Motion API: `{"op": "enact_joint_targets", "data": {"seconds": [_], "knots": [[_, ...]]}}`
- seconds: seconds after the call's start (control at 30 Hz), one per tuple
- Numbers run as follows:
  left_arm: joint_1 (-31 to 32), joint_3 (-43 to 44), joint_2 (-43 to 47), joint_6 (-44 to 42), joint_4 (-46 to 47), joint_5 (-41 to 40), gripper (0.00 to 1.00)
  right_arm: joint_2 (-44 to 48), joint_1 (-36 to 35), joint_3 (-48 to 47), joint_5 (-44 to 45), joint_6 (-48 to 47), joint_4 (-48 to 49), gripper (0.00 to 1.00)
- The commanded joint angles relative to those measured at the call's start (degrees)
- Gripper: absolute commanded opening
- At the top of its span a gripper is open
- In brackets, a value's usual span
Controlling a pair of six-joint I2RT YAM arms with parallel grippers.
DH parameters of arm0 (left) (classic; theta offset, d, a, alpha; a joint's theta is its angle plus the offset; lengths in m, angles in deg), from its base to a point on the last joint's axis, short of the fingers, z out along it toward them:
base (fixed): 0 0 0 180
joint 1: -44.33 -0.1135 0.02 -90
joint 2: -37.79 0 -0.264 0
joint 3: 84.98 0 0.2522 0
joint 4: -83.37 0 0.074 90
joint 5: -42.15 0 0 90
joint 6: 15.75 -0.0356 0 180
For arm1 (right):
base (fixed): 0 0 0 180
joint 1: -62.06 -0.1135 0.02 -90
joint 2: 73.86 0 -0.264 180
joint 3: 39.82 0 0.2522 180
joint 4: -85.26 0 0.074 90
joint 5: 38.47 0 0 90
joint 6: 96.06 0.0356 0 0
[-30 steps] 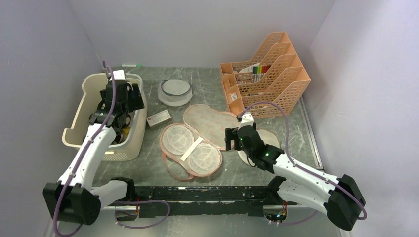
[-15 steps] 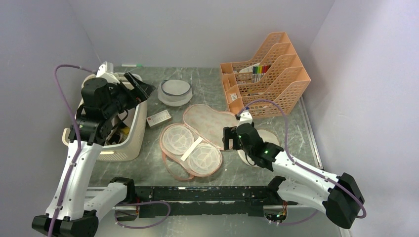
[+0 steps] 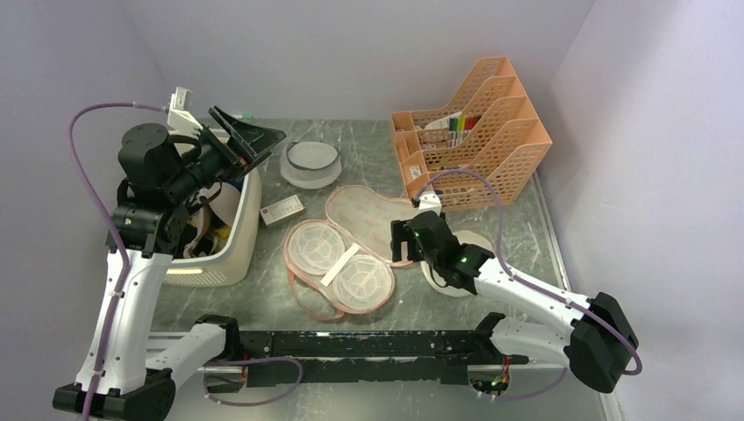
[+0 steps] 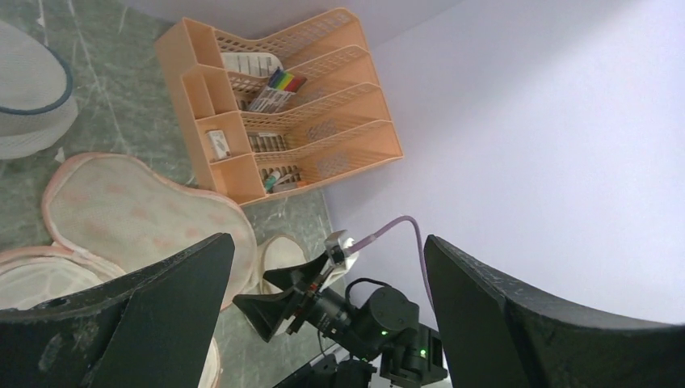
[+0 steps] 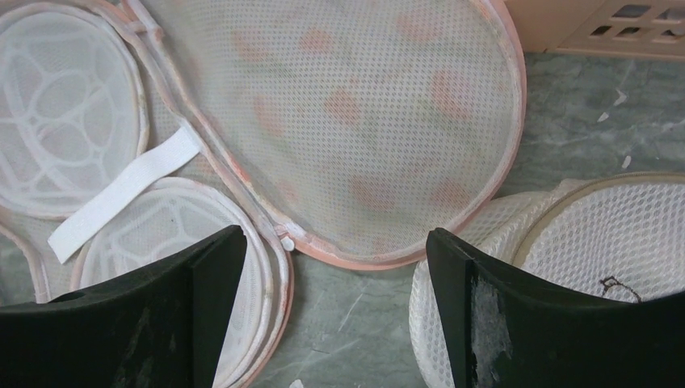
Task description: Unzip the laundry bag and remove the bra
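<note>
The laundry bag lies unzipped and spread flat mid-table. Its floral peach half [image 3: 368,213] is at the back, and its pale inner half with two white mesh cups [image 3: 338,263] is in front. No bra lies in it. A taupe rounded piece [image 3: 211,216], apparently the bra, shows inside the cream basket [image 3: 241,239]. My left gripper [image 3: 252,136] is open and empty, raised above the basket's rim; its wrist view [image 4: 327,323] looks across the table. My right gripper [image 3: 400,244] is open and empty just over the bag's right edge; its wrist view [image 5: 335,323] shows the zip pull [image 5: 287,242].
A white mesh disc [image 3: 478,248] lies under the right arm and also shows in the right wrist view [image 5: 598,267]. A round white pouch [image 3: 310,162] and an orange desk organizer [image 3: 474,132] stand at the back. A small box [image 3: 282,210] lies beside the basket.
My left arm has risen out of the basket and swung its open gripper up and to the right. My right gripper has edged left toward the bag.
</note>
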Motion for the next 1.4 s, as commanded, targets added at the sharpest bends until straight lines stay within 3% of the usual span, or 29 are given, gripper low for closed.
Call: {"op": "enact_joint_targets", "data": {"seconds": [0.0,0.17,0.43,0.5,0.7,0.8,0.93,1.13,1.37], "knots": [[0.15,2.37,-1.57,-1.76,0.20,3.12,1.00,-0.74,0.01,-0.09,-0.11,1.43,1.50,0.83],[0.20,1.16,-1.90,-14.60,4.69,2.32,1.00,-1.52,2.09,2.14,-2.14,1.46,4.56,0.84],[0.18,1.25,-7.27,-30.14,10.85,-10.08,0.99,1.61,12.38,3.26,-8.43,0.27,4.76,0.85],[0.21,2.26,-8.92,-33.76,12.60,-8.90,0.96,2.03,14.91,3.17,-9.74,-0.24,5.12,0.85],[0.21,-8.24,-7.14,-42.55,28.35,-5.93,0.97,-0.58,25.57,2.93,-20.12,-0.37,10.76,0.81],[-1.28,-14.68,-5.27,-41.38,35.03,0.25,1.00,-2.83,31.05,2.78,-27.96,-0.20,13.74,0.70],[-1.46,-17.86,-4.46,-41.16,37.46,4.82,0.93,-6.15,33.89,5.99,-35.08,0.84,23.31,0.62],[-0.05,-20.15,-4.58,-42.42,39.15,7.94,0.93,-9.29,33.98,10.90,-33.62,2.40,36.94,0.58],[1.07,-20.38,-6.72,-43.12,39.55,9.67,0.95,-12.62,34.21,12.95,-29.33,2.81,41.64,0.48]]}}
